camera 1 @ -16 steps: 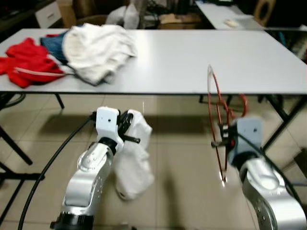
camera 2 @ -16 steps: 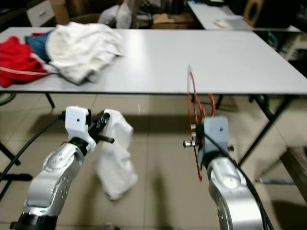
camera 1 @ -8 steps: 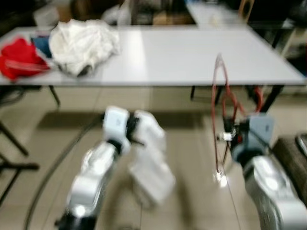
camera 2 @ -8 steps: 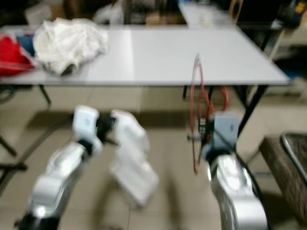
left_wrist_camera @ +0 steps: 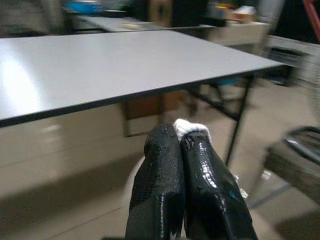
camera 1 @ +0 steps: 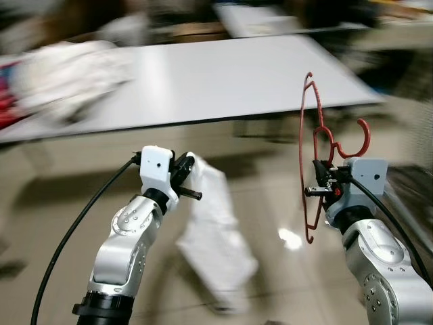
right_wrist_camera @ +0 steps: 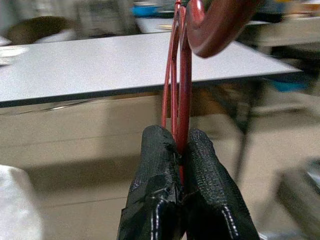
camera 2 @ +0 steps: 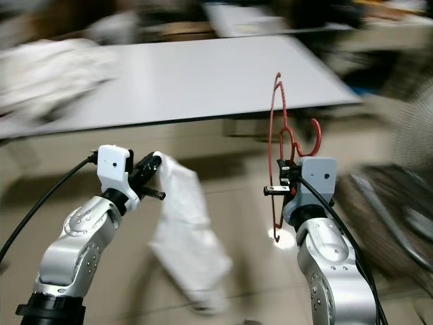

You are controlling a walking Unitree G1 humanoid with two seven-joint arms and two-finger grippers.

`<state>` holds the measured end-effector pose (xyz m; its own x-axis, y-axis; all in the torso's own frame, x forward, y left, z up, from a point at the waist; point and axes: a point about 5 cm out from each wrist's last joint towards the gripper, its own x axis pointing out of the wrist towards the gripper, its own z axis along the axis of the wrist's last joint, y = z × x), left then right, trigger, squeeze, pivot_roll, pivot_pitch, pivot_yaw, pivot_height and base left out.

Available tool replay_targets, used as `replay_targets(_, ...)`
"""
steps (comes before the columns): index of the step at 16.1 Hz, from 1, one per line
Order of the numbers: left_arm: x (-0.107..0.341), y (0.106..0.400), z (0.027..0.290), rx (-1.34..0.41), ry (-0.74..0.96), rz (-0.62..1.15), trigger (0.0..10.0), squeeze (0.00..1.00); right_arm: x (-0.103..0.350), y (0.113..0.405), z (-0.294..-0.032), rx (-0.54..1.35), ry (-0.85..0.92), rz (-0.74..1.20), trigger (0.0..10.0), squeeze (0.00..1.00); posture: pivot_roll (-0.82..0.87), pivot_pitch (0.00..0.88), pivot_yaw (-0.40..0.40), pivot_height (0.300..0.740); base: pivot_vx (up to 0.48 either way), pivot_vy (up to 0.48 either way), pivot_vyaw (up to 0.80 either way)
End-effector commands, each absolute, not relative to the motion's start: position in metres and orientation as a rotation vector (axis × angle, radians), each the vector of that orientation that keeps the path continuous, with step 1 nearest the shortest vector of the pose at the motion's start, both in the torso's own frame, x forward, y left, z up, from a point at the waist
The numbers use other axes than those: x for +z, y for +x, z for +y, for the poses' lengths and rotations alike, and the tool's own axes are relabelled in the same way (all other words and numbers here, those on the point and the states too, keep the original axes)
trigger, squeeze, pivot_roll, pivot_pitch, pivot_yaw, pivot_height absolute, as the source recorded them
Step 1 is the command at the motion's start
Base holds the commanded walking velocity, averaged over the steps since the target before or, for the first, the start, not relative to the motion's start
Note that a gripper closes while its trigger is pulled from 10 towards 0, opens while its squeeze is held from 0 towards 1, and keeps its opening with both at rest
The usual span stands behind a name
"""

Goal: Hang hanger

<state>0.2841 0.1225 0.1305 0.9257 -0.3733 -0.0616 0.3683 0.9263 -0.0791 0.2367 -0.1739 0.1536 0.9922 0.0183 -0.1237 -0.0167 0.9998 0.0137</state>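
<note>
Red hanger (camera 1: 313, 157) pinched upright between closed right gripper (right_wrist_camera: 176, 150) fingers; white cloth (camera 1: 216, 237) clamped, dangling from closed left gripper (left_wrist_camera: 185, 142).

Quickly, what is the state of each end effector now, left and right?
Left end effector: closed on the white cloth.
Right end effector: closed on the red hanger.

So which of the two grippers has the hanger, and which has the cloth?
The right gripper clamps the red hanger; the left gripper pinches the white cloth hanging toward the floor.
</note>
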Motion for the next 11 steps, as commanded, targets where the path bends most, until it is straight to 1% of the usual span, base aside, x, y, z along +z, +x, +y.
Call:
replay_targets(1, 0.137, 0.289, 0.118, -0.390, -0.074, 0.053, 10.0, 0.00, 0.155, 0.239, -0.178, -0.004, 0.006, 0.117, 10.0, 0.00, -0.02, 0.000, 0.051, 0.723, 0.322, 0.000, -0.45)
replay_targets(11, 0.141, 0.299, 0.123, -0.353, -0.089, 0.034, 10.0, 0.00, 0.158, 0.241, -0.175, 0.027, -0.021, 0.105, 10.0, 0.00, -0.03, 0.000, 0.053, 0.723, 0.350, 0.000, 0.00)
